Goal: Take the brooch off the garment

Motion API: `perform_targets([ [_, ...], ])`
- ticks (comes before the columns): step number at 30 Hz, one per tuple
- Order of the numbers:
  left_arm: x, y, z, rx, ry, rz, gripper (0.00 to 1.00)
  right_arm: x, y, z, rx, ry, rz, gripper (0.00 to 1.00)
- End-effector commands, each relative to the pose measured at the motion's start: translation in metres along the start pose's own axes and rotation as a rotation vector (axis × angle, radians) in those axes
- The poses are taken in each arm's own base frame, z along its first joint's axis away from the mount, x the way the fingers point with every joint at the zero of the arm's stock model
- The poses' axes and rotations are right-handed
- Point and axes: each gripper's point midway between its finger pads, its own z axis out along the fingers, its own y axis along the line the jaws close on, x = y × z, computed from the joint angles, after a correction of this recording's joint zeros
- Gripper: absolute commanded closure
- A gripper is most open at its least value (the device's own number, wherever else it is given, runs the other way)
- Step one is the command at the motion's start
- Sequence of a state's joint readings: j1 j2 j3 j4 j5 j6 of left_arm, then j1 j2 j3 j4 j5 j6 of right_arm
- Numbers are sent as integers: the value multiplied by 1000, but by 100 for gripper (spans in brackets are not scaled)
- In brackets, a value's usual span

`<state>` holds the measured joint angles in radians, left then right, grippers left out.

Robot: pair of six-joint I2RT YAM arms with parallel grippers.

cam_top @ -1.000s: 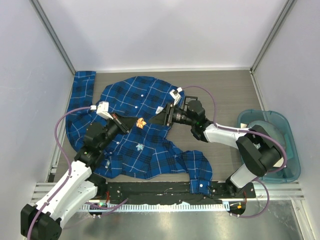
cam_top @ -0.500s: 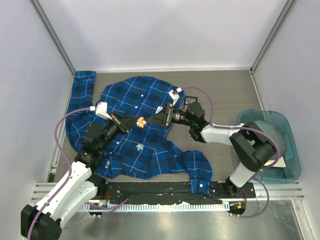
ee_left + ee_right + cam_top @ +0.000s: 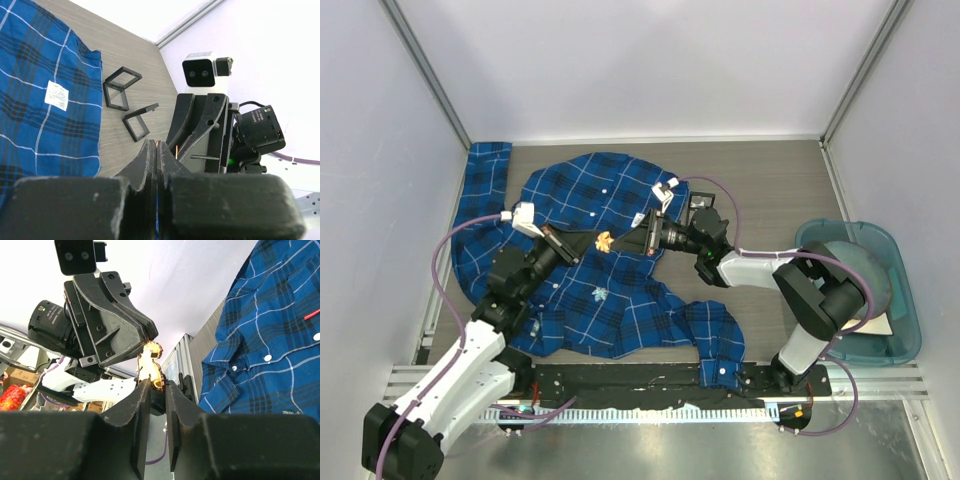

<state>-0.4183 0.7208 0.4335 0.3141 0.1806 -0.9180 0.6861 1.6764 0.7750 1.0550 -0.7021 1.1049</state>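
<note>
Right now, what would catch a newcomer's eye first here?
The left end effector and right end effector meet tip to tip over the blue plaid button shirt, the left pinching a small orange brooch and the right closing on it. At the far right sits a translucent teal plastic bin.

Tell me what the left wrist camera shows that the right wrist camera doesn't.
Only the left wrist view shows the white label on the garment, two black square frames on the table, and the right gripper head-on. Only the right wrist view shows the orange brooch clearly, sitting between its own fingertips, plus white buttons and the left gripper touching the brooch's top. Both show the plaid garment and the opposite arm's camera.
</note>
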Motion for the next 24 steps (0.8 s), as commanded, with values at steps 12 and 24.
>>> perform_targets([
  [12, 4, 4, -7, -85, 91, 38, 86, -8, 17, 3, -39, -24, -98, 99],
  [24, 3, -9, -21, -3, 151, -47, 46, 2, 21, -4, -31, 37, -161, 99],
])
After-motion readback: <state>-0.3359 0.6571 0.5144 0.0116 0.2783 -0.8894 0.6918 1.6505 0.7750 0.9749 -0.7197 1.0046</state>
